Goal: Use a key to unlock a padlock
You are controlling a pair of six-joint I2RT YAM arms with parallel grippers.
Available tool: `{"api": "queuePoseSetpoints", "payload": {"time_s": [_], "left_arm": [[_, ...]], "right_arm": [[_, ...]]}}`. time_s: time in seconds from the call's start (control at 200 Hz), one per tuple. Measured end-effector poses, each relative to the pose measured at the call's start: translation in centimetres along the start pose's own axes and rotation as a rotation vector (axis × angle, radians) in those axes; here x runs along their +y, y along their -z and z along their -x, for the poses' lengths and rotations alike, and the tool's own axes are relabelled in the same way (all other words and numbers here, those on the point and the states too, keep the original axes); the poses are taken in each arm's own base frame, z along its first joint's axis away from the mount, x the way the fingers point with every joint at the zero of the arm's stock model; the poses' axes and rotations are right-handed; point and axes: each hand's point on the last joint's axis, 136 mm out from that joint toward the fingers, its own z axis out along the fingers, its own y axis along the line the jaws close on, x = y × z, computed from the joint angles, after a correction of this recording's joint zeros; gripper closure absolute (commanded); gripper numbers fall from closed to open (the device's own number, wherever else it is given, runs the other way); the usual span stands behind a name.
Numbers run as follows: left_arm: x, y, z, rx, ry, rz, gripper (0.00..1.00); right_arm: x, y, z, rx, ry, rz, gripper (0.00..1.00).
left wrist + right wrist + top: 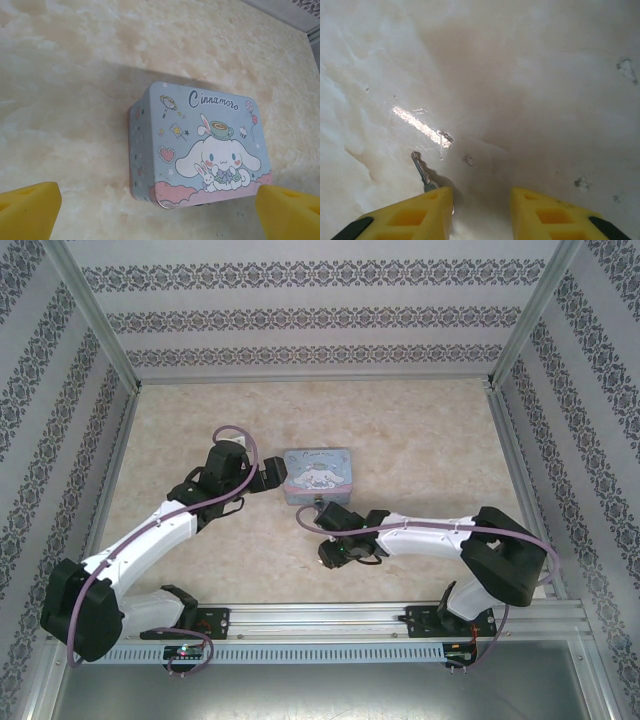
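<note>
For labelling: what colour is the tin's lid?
The tin is light blue with pink clouds along one edge; best in left wrist view.

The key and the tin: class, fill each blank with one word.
The tin bears the word ____ on its lid.
The key lies on the ____, next to a finger of the right gripper.
The left gripper is wide ____.
Missing words: Cinnamoro; table; open.

Both arms extended; left gripper (157, 192) jaws spread wide; right gripper (481, 202) low, jaws partly apart, forearm stretched leftward.
</note>
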Motion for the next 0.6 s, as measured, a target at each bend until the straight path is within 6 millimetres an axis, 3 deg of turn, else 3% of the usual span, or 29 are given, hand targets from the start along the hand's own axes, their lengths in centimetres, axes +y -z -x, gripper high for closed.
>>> {"api": "queuePoseSetpoints", "payload": {"time_s": [0.305, 0.6], "left_arm": [[0.0, -0.1, 0.0, 0.003, 0.032, 0.003, 0.01], [-0.2, 0.0, 0.3, -0.005, 0.04, -0.002, 0.0]], "right_arm": [[1.7, -0.8, 0.2, 0.015, 0.064, -0.017, 0.63], [2.0, -1.2, -0.1, 0.011, 0.112, -0.073, 0.62]]}}
